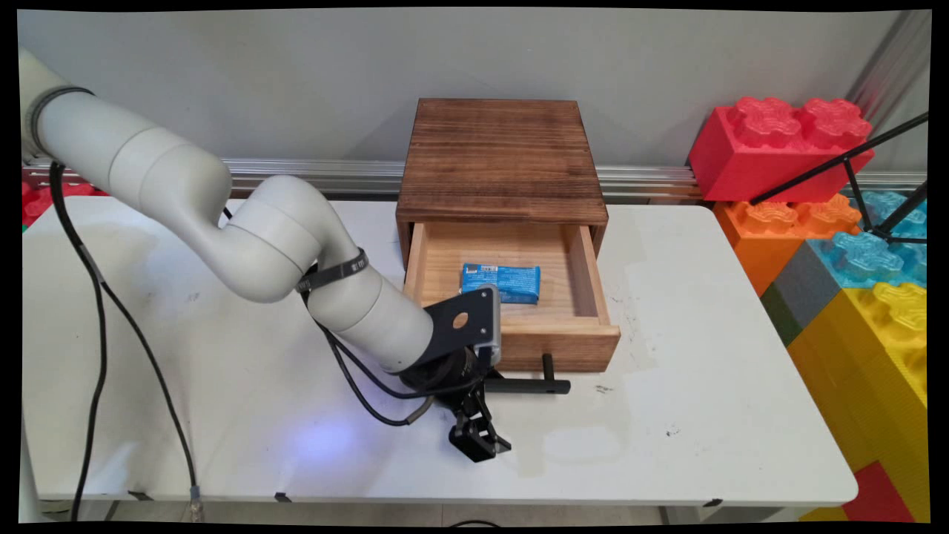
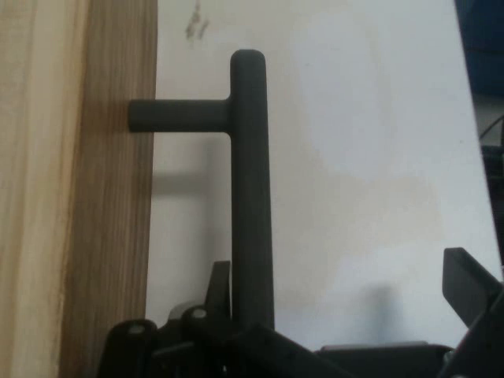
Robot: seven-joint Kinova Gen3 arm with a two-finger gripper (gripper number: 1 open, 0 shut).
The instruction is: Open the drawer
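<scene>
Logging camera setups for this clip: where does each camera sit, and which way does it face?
Main view: fixed above the table's near side, looking down across it to the wall; shows the white arm, the end effector and the open drawer.
Hand view: on the hand, looking along the end effector at the black handle and drawer front; its fingers show at the bottom.
Shared: handle, drawer front, table.
</scene>
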